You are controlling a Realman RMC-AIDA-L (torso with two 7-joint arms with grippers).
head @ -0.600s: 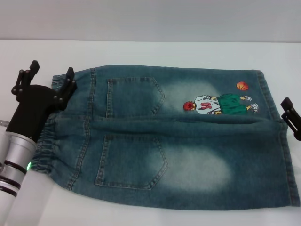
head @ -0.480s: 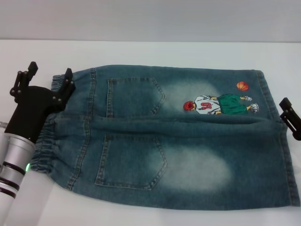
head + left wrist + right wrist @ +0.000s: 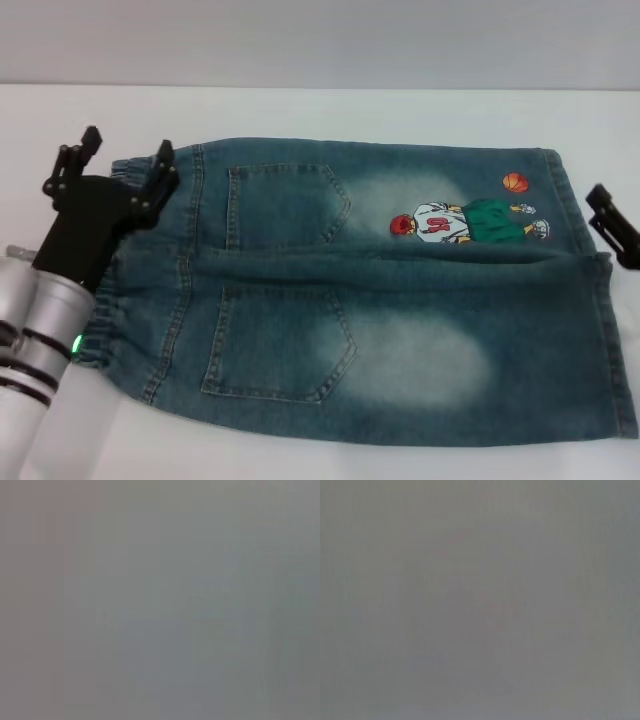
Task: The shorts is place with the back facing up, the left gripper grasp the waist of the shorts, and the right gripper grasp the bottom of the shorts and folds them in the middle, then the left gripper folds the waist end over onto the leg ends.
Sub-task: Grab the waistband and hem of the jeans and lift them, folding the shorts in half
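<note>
The blue denim shorts [image 3: 380, 300] lie flat on the white table in the head view, back pockets up. The puckered waist [image 3: 103, 290] is at the left. The leg ends [image 3: 600, 330] are at the right, the far leg bearing the cartoon figure [image 3: 465, 220] and orange ball [image 3: 514, 182]. My left gripper [image 3: 128, 152] is open, its prongs spread over the far corner of the waist. My right gripper [image 3: 612, 225] sits at the picture's right edge, beside the far leg's hem. Both wrist views are featureless grey.
The white table [image 3: 330, 110] stretches beyond the shorts to a pale back wall. A strip of bare table [image 3: 250, 455] runs along the near side of the shorts.
My left gripper has shifted slightly to the right, still over the waist's far corner. The right gripper has shifted slightly away from me along the hem.
</note>
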